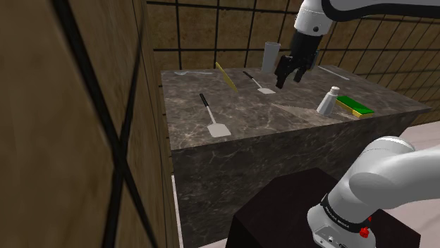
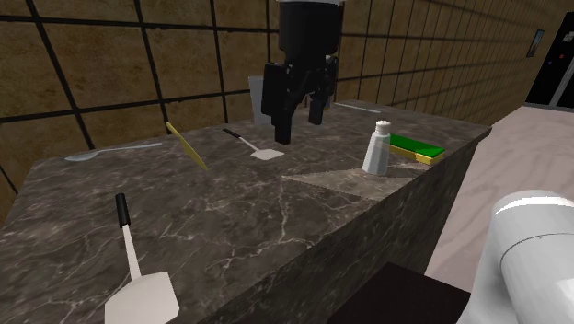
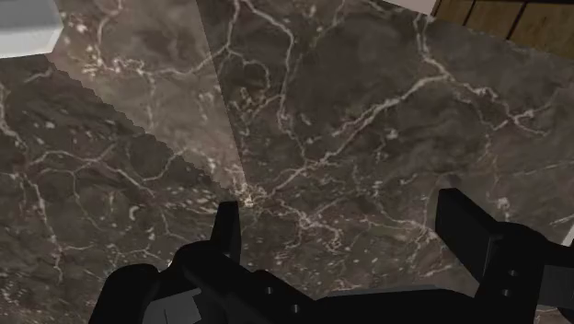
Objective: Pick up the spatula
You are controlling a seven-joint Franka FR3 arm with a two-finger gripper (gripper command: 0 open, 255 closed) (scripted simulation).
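Observation:
Two spatulas with black handles and pale blades lie on the dark marble counter (image 1: 282,121). The smaller spatula (image 1: 259,83) (image 2: 258,148) lies just to the shoulder view's left of my gripper (image 1: 285,77) (image 2: 298,127). The larger spatula (image 1: 214,117) (image 2: 136,275) rests near the counter's front edge, far from the gripper. My gripper hangs a little above the counter with its fingers apart and nothing between them. In the wrist view the gripper (image 3: 348,230) looks at bare marble (image 3: 322,110), and a pale flat corner (image 3: 28,28) shows beyond the fingers.
A yellow stick (image 1: 225,75) and a spoon (image 1: 192,72) lie at the back. A grey cup (image 1: 271,56) stands behind the gripper. A white shaker (image 1: 328,101) and a green sponge (image 1: 355,106) sit toward the shoulder view's right. Tiled walls bound the counter.

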